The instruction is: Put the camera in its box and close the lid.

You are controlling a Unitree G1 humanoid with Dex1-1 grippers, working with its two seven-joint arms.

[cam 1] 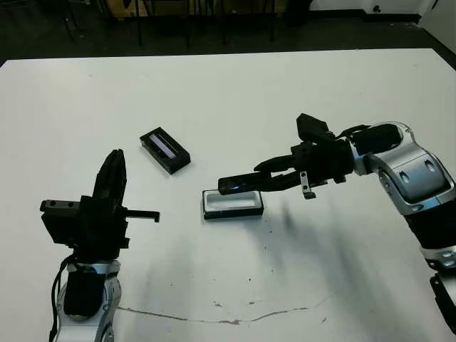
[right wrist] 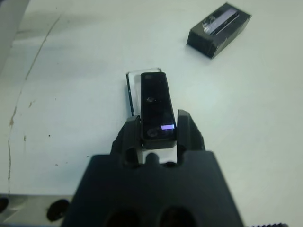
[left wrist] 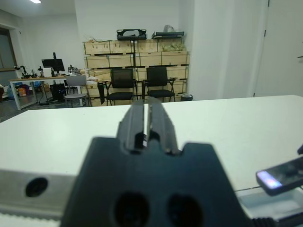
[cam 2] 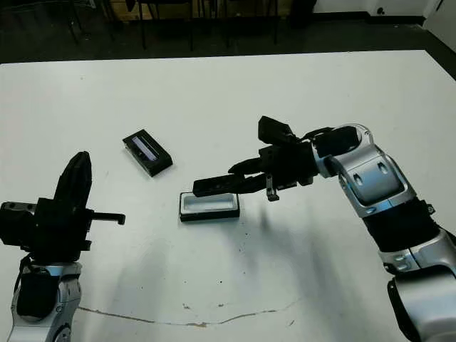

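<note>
Only R wrist view: camera (right wrist: 157, 109) btwn end effector (right wrist: 159, 133) fingers, over box (right wrist: 134, 88)

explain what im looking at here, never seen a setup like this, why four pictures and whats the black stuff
It is a two-armed humanoid robot at a white table. The two wide pictures come from the two eyes of a camera on its head, looking down at the same scene. The other two come from small cameras on each wrist, looking along that arm's two black fingers.

The right gripper is shut on the camera, a slim black bar, and holds it just above the box, a shallow white-lined tray; the right wrist view shows the bar pinched between the fingers. The lid, black with a pale stripe, lies apart from the box, farther back on the robot's left. The left gripper holds nothing, its fingers nearly together, raised at the robot's left. A thin crack-like line marks the table's near edge.
</note>
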